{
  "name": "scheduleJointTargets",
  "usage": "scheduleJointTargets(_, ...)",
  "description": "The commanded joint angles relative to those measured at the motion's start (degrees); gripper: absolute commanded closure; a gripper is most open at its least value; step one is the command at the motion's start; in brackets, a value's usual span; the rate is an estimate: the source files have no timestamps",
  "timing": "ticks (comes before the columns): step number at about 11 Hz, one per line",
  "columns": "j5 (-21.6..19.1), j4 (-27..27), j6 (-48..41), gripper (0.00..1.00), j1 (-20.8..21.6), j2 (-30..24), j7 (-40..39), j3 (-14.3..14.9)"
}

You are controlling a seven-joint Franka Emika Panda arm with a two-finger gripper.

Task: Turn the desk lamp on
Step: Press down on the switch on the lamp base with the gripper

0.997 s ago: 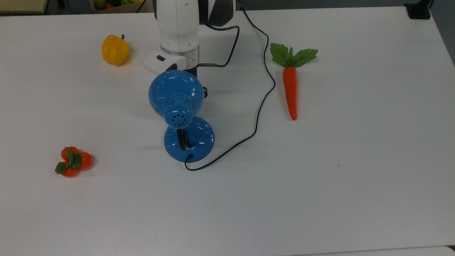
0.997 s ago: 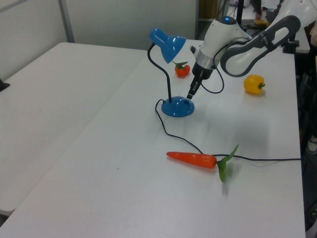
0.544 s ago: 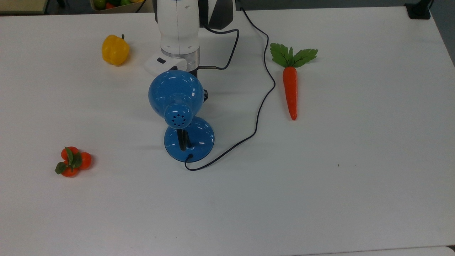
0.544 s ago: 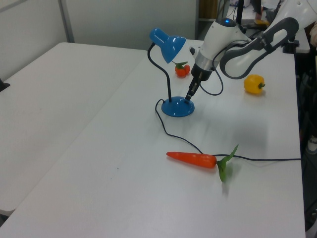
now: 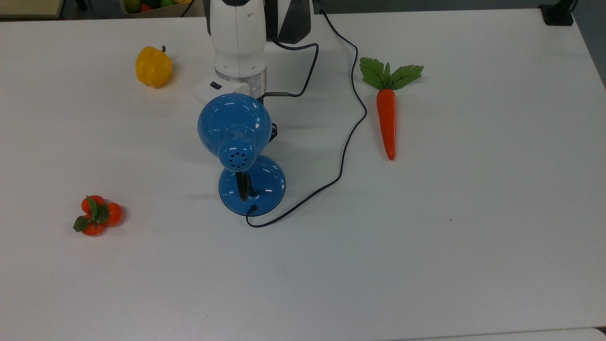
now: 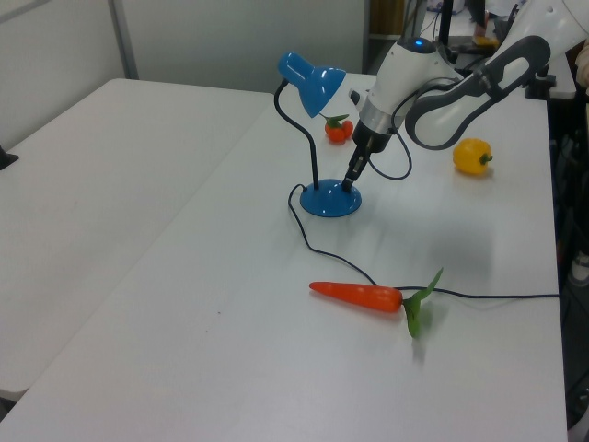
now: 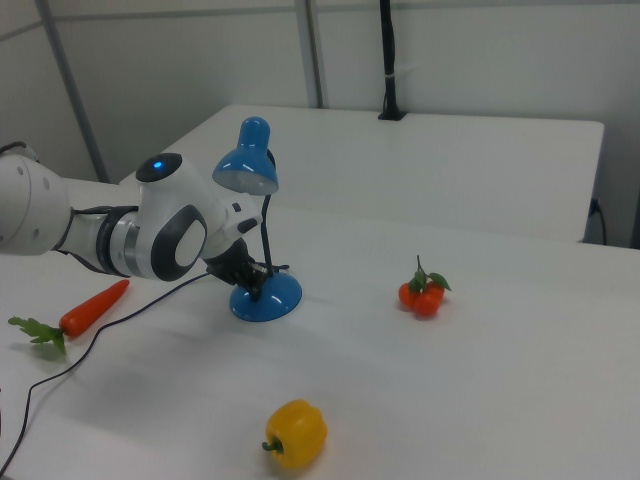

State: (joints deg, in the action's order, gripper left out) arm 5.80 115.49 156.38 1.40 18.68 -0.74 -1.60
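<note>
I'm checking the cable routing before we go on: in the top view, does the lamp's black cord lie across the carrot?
No, the cord curves over bare table to the top view's left of the carrot, with a clear gap between them.

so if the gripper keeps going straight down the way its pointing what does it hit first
Most likely the round blue base of the desk lamp. In the left view the gripper points down at the base's upper surface, with its tip at or just above it. Whether it touches cannot be told.
</note>
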Motion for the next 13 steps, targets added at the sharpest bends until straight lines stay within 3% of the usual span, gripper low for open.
scheduleJointTargets(1,0.53,-0.96,4.62,1.0,0.28,2.06,0.74,-0.16)
scheduleJointTargets(13,1.41,-1.58,5.16,1.0,0.27,2.86,0.39,-0.51)
